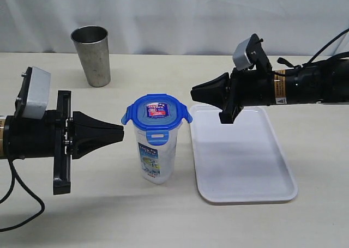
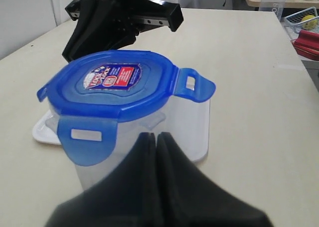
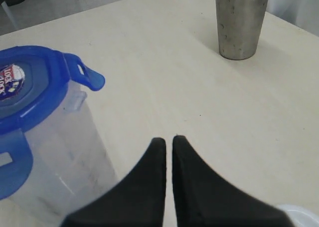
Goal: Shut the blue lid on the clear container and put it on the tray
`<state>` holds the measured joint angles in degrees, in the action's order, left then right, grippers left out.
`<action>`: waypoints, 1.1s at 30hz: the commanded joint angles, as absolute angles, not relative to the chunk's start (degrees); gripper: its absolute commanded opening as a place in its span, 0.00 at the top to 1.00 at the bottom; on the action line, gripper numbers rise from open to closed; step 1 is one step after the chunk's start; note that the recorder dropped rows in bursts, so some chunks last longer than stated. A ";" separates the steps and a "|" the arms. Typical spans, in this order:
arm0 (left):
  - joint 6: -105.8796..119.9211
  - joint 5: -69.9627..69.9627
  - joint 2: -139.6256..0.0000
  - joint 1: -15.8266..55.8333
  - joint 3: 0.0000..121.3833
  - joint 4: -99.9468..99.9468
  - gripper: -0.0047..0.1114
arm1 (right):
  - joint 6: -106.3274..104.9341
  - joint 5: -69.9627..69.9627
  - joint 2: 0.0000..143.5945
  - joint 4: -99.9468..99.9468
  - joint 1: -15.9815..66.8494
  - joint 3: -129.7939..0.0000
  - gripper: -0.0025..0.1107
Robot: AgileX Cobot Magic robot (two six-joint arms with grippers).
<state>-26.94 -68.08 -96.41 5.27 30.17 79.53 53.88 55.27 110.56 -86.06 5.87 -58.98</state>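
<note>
The clear container (image 1: 154, 152) stands upright on the table, left of the tray (image 1: 245, 155). The blue lid (image 1: 156, 114) rests on top of it with its flaps sticking outward. My left gripper (image 1: 121, 133) is shut and empty, pointing at the container's left side just short of it. In the left wrist view the lid (image 2: 112, 85) and container (image 2: 149, 132) fill the middle beyond my left gripper (image 2: 154, 136). My right gripper (image 1: 193, 89) is shut and empty, hovering above the tray's left edge, right of the lid. Its wrist view shows the lid (image 3: 30, 95) beside my right gripper (image 3: 168, 139).
A grey steel cup (image 1: 92, 55) stands at the back left of the table; it also appears in the right wrist view as the steel cup (image 3: 240, 20). A black cable (image 1: 22, 204) trails on the table under the left arm.
</note>
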 commanded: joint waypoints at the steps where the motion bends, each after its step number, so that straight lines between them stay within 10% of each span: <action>1: -26.80 -69.10 -96.62 5.53 29.97 78.74 0.96 | 53.63 57.70 110.43 -87.74 5.49 -59.21 0.94; 33: -25.72 -66.71 -96.62 5.53 29.97 76.83 0.96 | 56.80 59.03 107.84 -94.30 5.49 -57.96 0.94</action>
